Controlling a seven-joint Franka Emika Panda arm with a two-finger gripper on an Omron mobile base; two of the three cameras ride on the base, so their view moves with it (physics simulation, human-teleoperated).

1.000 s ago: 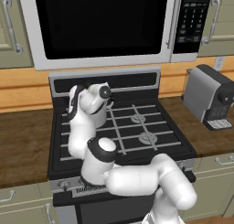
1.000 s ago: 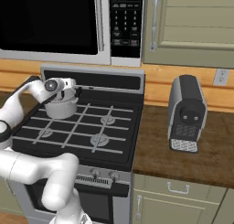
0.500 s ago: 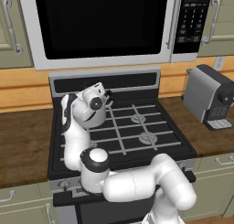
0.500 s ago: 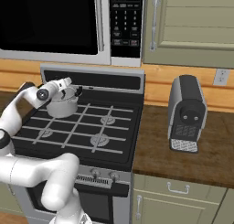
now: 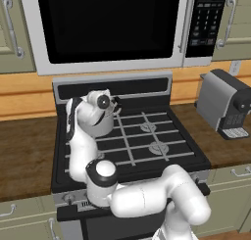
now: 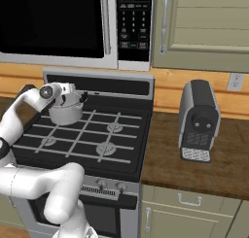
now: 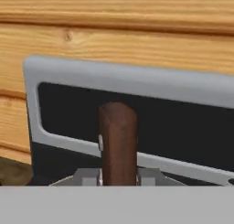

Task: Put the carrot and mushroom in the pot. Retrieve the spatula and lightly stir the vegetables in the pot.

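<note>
The small silver pot stands on the stove's back left burner, and in the left base view the pot is partly behind my arm. My gripper hangs just above the pot's rim, also seen as the gripper from the left. It is shut on the spatula's brown wooden handle, which rises between the grey fingers in the hand view. The spatula's blade is hidden. Carrot and mushroom are hidden; the pot's inside is not visible.
The black gas stove has a raised back panel against the wooden wall. A microwave hangs above. A grey coffee machine stands on the brown counter to the right.
My hand has swung a little to the left over the pot and then risen slightly, still shut on the spatula. The pot stays in place.
</note>
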